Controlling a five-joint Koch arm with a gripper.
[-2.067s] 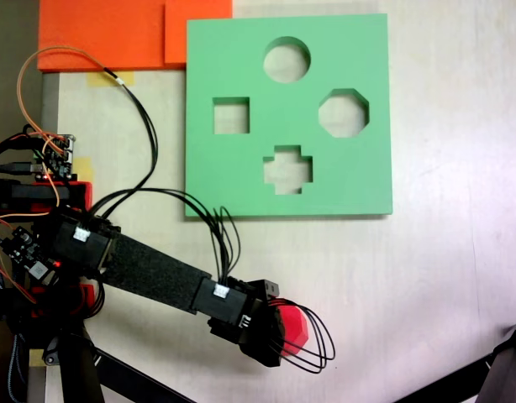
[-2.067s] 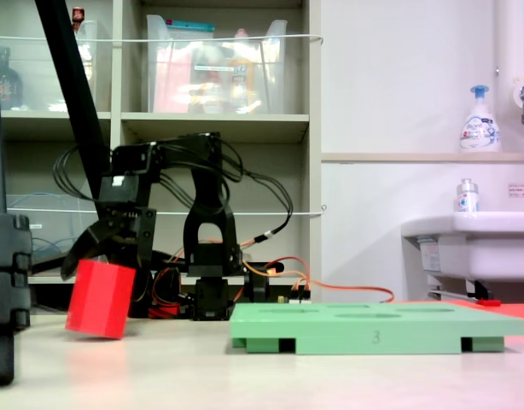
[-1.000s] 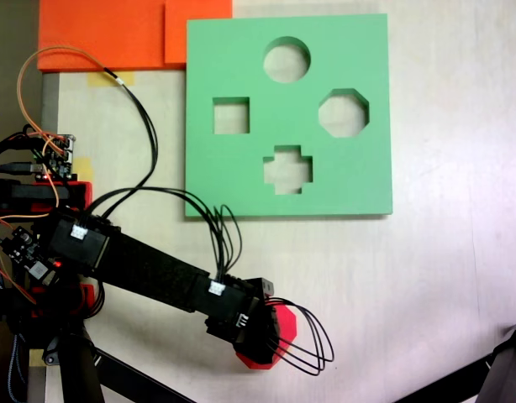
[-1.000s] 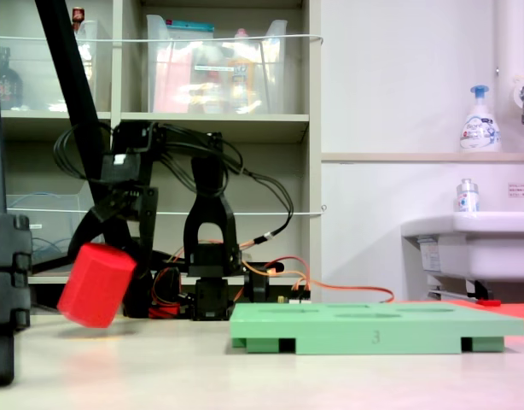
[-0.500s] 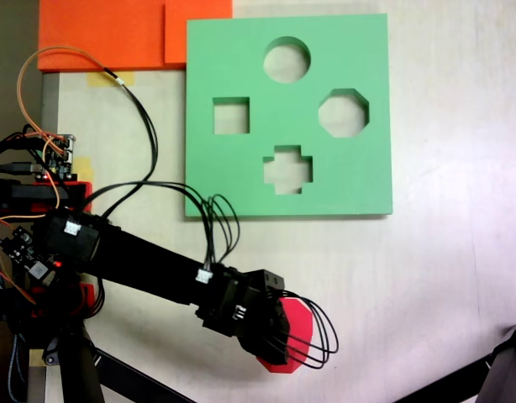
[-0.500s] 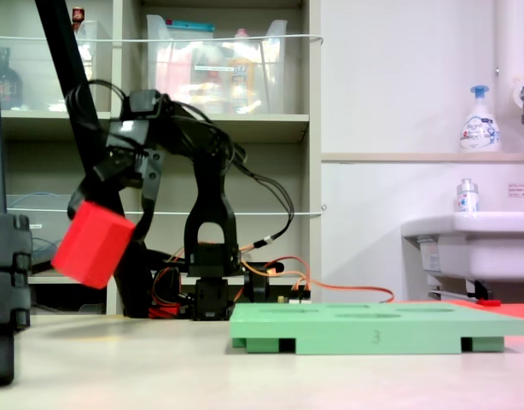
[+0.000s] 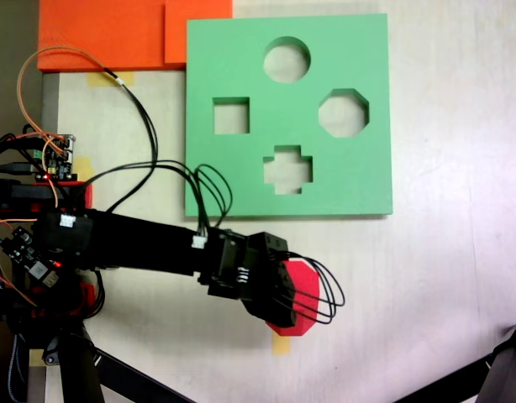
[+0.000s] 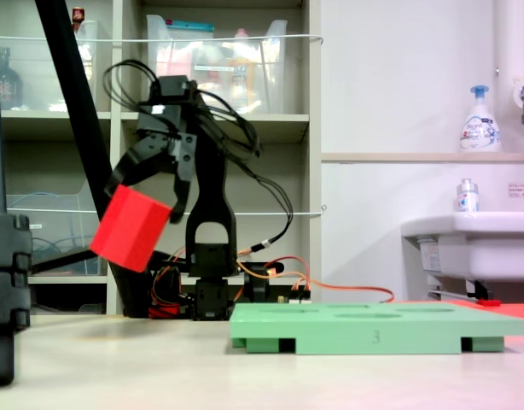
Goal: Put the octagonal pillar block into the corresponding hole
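Note:
The red octagonal pillar block (image 7: pixel 303 299) (image 8: pixel 131 228) hangs tilted in the air, well above the table. My gripper (image 7: pixel 285 295) (image 8: pixel 145 203) is shut on the block, its black fingers clamping the block's upper sides. The green foam board (image 7: pixel 241 176) (image 8: pixel 375 325) lies flat on the table, up and to the right of the gripper in the top-down fixed view. Its eight-sided hole (image 7: pixel 343 113) sits near the board's right side, between the round cutout (image 7: pixel 286 60) and the cross-shaped cutout (image 7: pixel 287 170), and it stands empty.
A square cutout (image 7: pixel 231 115) is at the board's left. Orange foam sheets (image 7: pixel 115 34) lie at the top left. Loose wires (image 7: pixel 140 109) and a circuit board (image 7: pixel 56 155) sit by the arm's base. A black stand leg (image 7: pixel 493 369) crosses the bottom right corner. Shelves (image 8: pixel 211 120) and a sink (image 8: pixel 467 239) stand behind.
The gripper has lifted the red block higher off the table and swung it toward the green board. The block stays clamped and tilted.

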